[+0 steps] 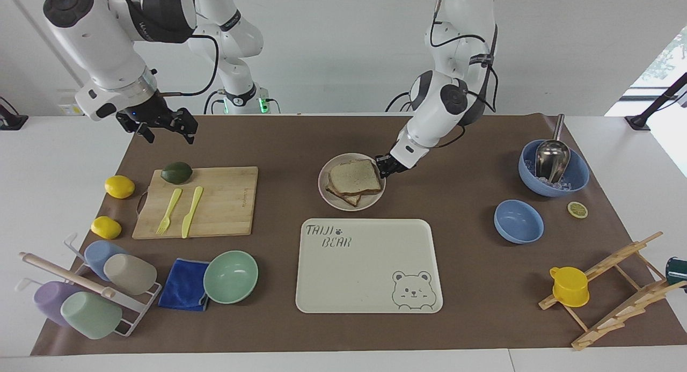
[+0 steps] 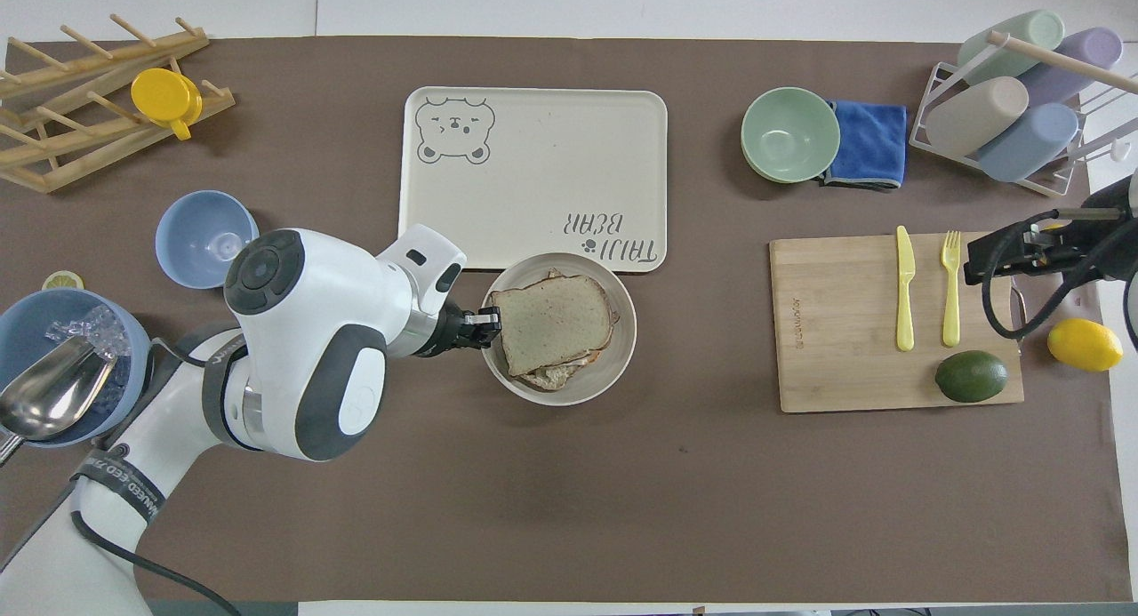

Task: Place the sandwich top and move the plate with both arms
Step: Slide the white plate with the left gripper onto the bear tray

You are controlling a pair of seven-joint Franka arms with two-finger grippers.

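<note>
While the left claw pinches the plate rim, the right claw hangs open.

the lower slice under the sandwich top shows only as a sliver at the plate's edge. the left pincer's tips show clearly at the plate rim. in the overhead view the right pincer is partly cut off by the picture's edge.
</note>
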